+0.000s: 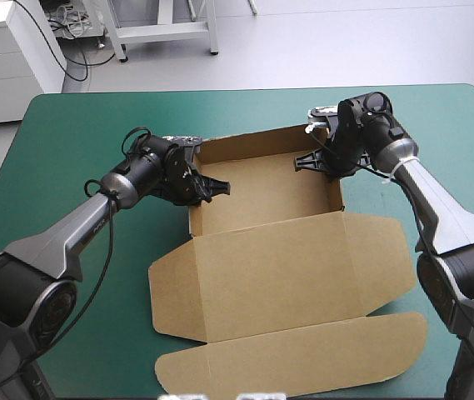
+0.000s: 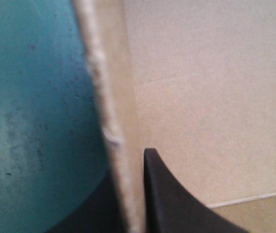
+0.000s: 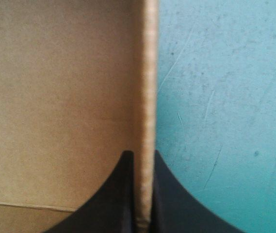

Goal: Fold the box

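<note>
Two hands on one item.

Item 1, box (image 1: 261, 196): brown board, formed as an open tray with its lid (image 1: 286, 275) lying flat. It sits about the middle of the teal-green bench (image 1: 70, 133), tray toward the far edge, lid spread toward the near edge, and the long tuck flap (image 1: 303, 354) closest to that edge.

Item 2, left hand (image 1: 210, 189): clamped on the tray's left wall (image 2: 113, 121), one black finger inside the tray and one outside over the bench. The wall's rim leans slightly.

Item 3, right hand (image 1: 320, 160): clamped on the right wall (image 3: 147, 97), toward the tray's far right corner, one finger on each side. The wall stands straight between them.

Step in hand, as judged: firming the two side walls so that they stand upright.

Handling notes:
- Keep each pinch square on the rim and low enough to crease the fold at the tray floor.
- Work both sides with even pressure; an uneven pull would likely twist the tray or slide it across the bench.
- Avoid lifting, which could drag the flat lid and spring the walls.
- Bring the leaning left wall to vertical before releasing.
</note>
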Motion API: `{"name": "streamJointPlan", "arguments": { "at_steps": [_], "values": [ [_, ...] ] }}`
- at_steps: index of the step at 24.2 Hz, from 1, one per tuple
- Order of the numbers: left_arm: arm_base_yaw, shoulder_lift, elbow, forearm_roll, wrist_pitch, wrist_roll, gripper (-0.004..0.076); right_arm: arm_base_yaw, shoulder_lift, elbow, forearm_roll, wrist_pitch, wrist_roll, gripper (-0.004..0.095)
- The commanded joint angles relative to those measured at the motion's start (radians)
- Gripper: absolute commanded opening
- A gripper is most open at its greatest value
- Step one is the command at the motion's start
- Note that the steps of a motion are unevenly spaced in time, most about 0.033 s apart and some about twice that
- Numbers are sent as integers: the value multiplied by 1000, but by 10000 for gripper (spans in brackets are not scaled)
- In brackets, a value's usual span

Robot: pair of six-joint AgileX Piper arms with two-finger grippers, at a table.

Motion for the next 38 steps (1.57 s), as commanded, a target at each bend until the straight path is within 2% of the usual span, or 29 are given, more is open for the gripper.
{"name": "streamJointPlan", "arguments": {
  "at_steps": [1, 10, 21, 22, 23, 26, 27, 28, 29, 31, 33, 34, 38],
  "values": [
    [-6, 1, -90, 10, 51, 41, -8, -9, -30, -27, 8, -43, -13, -16],
    [-6, 139, -376, -9, 261, 49, -8, -9, -14, -19, 19, -43, -24, -16],
    [-6, 145, -384, -8, 279, 47, -6, -9, -14, -19, -18, -43, -33, -13],
    [-6, 145, -384, -10, 279, 53, 12, -9, -14, -19, -18, -43, -33, -6],
    [-6, 145, -384, -10, 279, 53, 35, -9, -14, -19, -18, -43, -33, 19],
    [-6, 145, -385, -6, 272, 58, 201, -9, -14, -19, -14, -43, -39, 200],
    [-6, 145, -385, -3, 269, 58, 275, -9, -14, -19, -14, -43, -39, 277],
    [-6, 145, -385, 10, 268, 56, 385, -9, -14, -19, -17, -43, -39, 435],
    [-6, 145, -385, 10, 268, 56, 434, -9, -14, -19, -19, -43, -39, 530],
    [-6, 145, -385, 10, 281, 56, 482, -9, -14, -19, -29, -43, -39, 706],
    [-6, 145, -385, 10, 281, 58, 484, -9, -14, -19, -32, -43, -39, 812],
    [-6, 145, -385, 10, 281, 58, 484, -9, -14, -19, -32, -43, -39, 840],
    [-6, 145, -386, 16, 276, 58, 484, -9, -14, -21, -39, -43, -39, 844]
  ]
}}
